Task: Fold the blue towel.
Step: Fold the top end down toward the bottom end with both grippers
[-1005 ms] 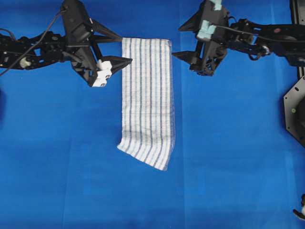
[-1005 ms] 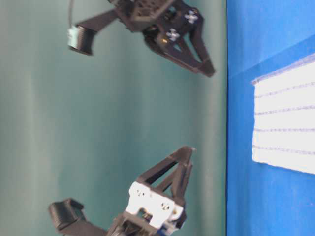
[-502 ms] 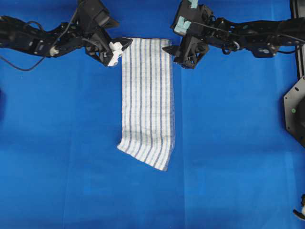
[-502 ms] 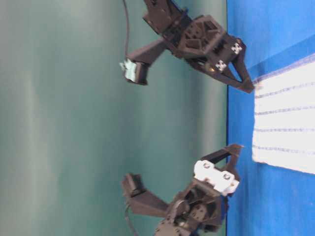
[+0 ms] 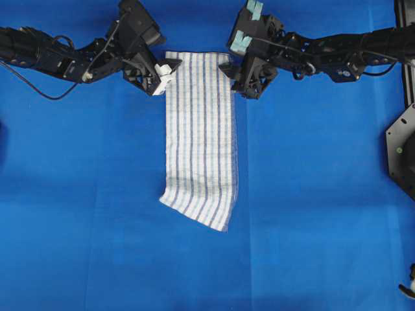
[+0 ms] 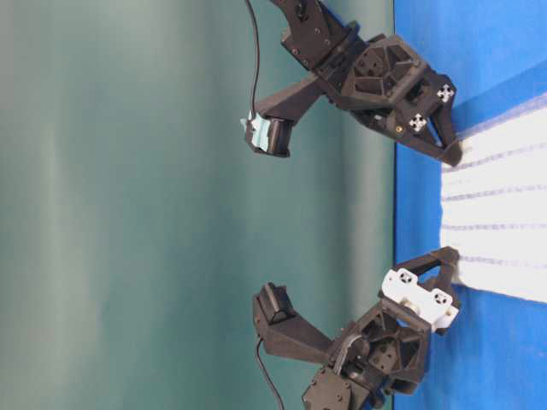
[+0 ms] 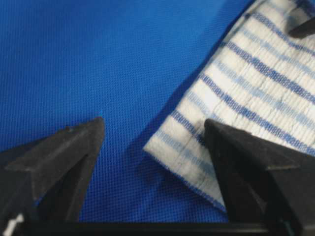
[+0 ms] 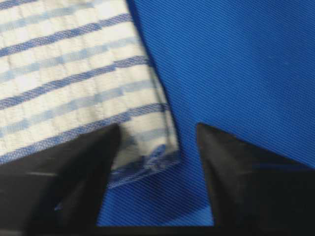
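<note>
Blue towel [image 5: 200,139] lay flat on the blue-covered counter [image 5: 311,194] as a long narrow strip, running from the far edge toward the near side, its near end cut at a slant. White weave with thin light-blue and dark-blue stripes along its length.

Left gripper [image 5: 167,70] down at the towel's far left corner — jaws apart, not closed. In the left wrist view [image 7: 152,147], one finger [image 7: 59,157] over bare blue covering, the other finger [image 7: 256,167] over the striped cloth, with the corner [image 7: 182,157] lying between them. No grip on the cloth visible.

Right gripper [image 5: 237,72] down at the far right corner, likewise with jaws apart. In the right wrist view [image 8: 155,152], one finger [image 8: 64,172] over the towel's edge, the other [image 8: 246,167] over the covering, and the hemmed corner [image 8: 152,152] between them, slightly rumpled.

From the table-level view, both grippers [image 6: 432,286] [image 6: 444,141] low at the counter's edge, tips at the towel's end [image 6: 504,213]. Cannot tell whether the tips touched the cloth.

Black hardware [image 5: 402,149] at the counter's right edge, well apart from the towel.
</note>
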